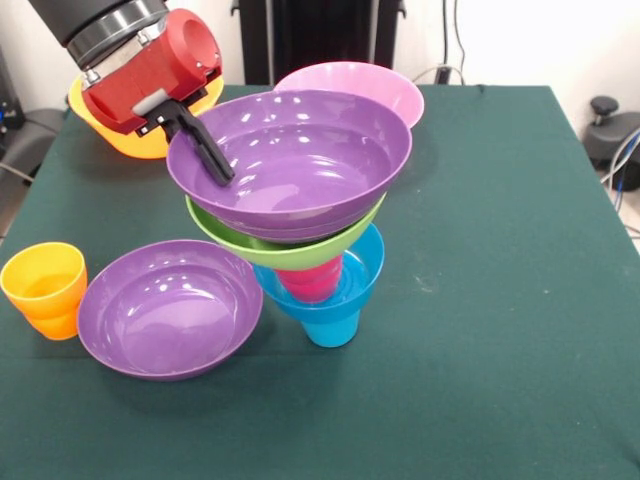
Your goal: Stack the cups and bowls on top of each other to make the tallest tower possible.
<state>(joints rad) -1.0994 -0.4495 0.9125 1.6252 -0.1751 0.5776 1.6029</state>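
A: What colours are in the stack at the centre of the frame?
B: A purple bowl (pixel 290 160) on top, then a lime green bowl (pixel 262 247), a red cup (pixel 312 281), a blue bowl (pixel 363 266) and a blue cup (pixel 331 322).
A: And at lower left?
B: An orange cup (pixel 44 288) and a second purple bowl (pixel 168 308), all on a plain dark green table (pixel 480 300).

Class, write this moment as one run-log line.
pincer: gripping rim of wide purple plastic bowl | tower: that bowl on top | spare: second purple bowl, orange plastic cup

no text, labels, brands, numbers or signs can be read anywhere here.
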